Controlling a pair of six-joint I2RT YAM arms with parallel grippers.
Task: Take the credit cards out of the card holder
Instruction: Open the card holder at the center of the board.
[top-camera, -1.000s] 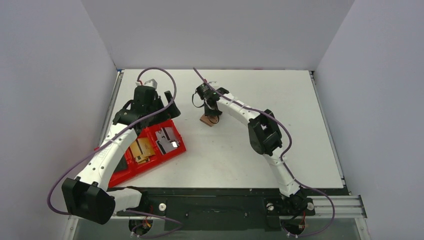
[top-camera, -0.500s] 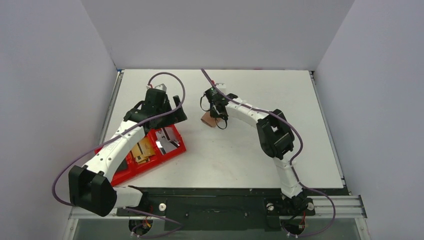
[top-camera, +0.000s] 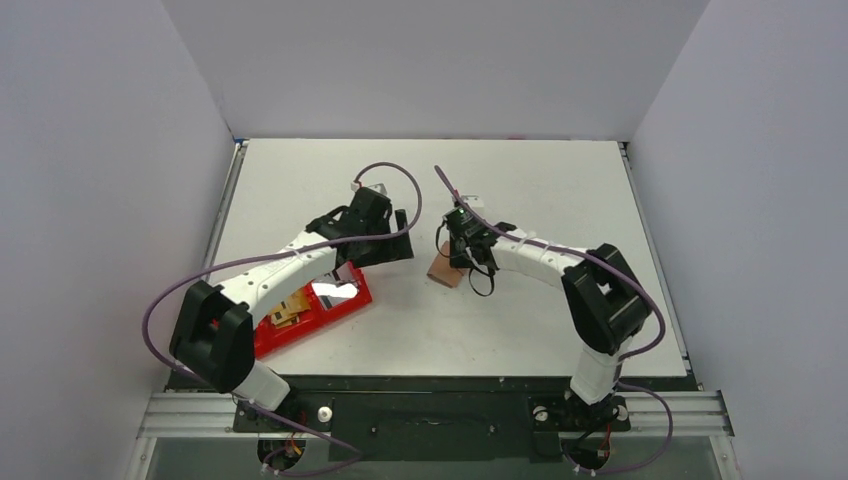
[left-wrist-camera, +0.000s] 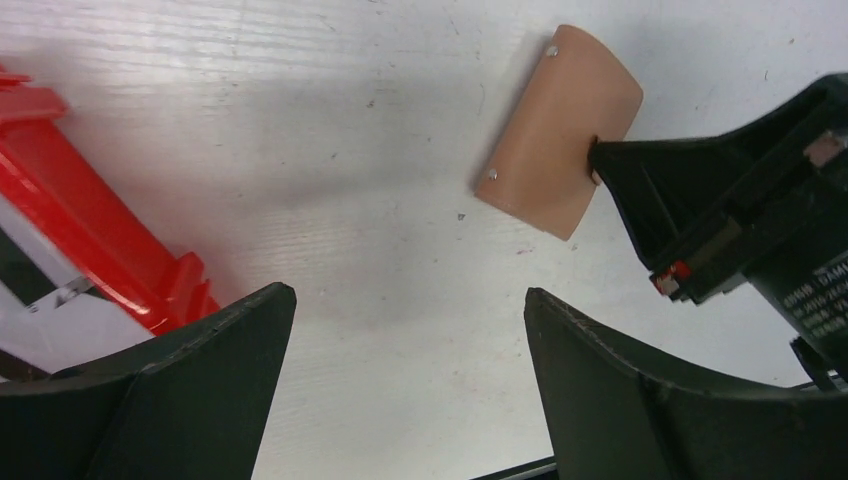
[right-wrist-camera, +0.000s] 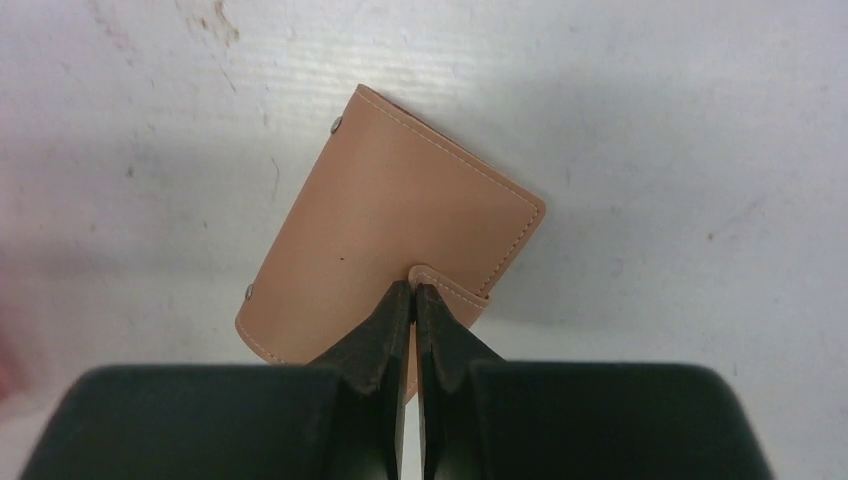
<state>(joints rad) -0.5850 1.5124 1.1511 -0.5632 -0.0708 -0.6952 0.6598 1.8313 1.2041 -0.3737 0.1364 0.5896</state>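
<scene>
The tan leather card holder (top-camera: 442, 272) is folded shut in the middle of the table. My right gripper (top-camera: 463, 258) is shut on its snap tab; the wrist view shows the fingertips (right-wrist-camera: 414, 288) pinched on the tab at the holder's (right-wrist-camera: 380, 225) near edge. My left gripper (top-camera: 392, 240) is open and empty just left of the holder. Its view (left-wrist-camera: 410, 295) shows bare table between the jaws, with the holder (left-wrist-camera: 555, 130) and the right gripper (left-wrist-camera: 600, 158) beyond. A shiny silver card (top-camera: 335, 291) lies in the red tray (top-camera: 268, 340).
The red tray sits at the left under my left forearm, and its rim also shows in the left wrist view (left-wrist-camera: 90, 235). It also holds tan-gold items (top-camera: 288, 308). White walls enclose the table on three sides. The arms' purple cables loop above the table.
My right gripper has carried the card holder nearer and to the right. My left gripper has left the tray and swung right, close to the holder.
</scene>
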